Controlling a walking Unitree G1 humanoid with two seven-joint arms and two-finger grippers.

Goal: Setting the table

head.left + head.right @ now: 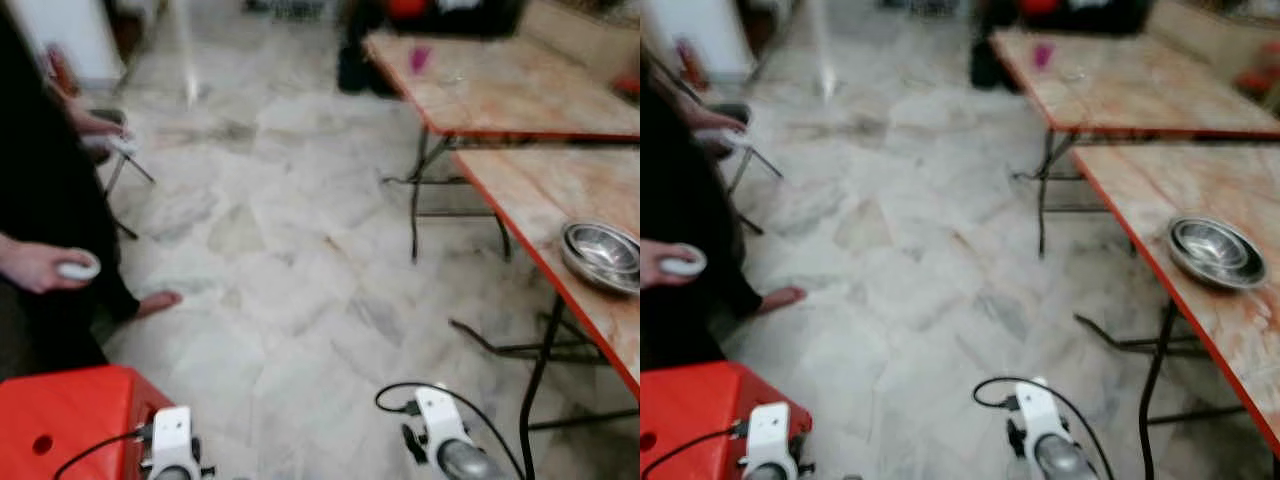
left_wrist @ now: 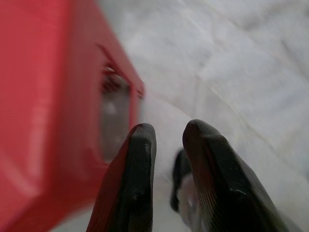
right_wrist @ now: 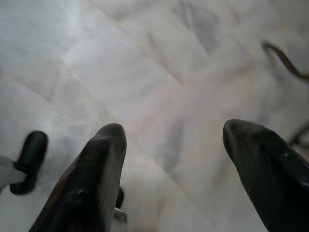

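1. You have two tables: the near table (image 1: 560, 190) on your right and a far table (image 1: 500, 85) beyond it.
2. Two steel bowls (image 1: 1215, 252), round, shiny and nested, sit near the near table's red edge.
3. Your left end effector (image 2: 166, 140) hangs beside a red stool (image 1: 60, 415), fingers slightly parted, grasping nothing.
4. Your right end effector (image 3: 174, 140) hangs over the marble floor (image 1: 290, 270), spread wide, released.
5. One person (image 1: 40, 200) stands at your left, a white controller (image 1: 78, 268) in hand.

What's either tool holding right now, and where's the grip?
Nothing. The right tool is open over bare floor, and the left tool has a narrow, empty gap, beside the red box. The steel bowls sit untouched on the table.
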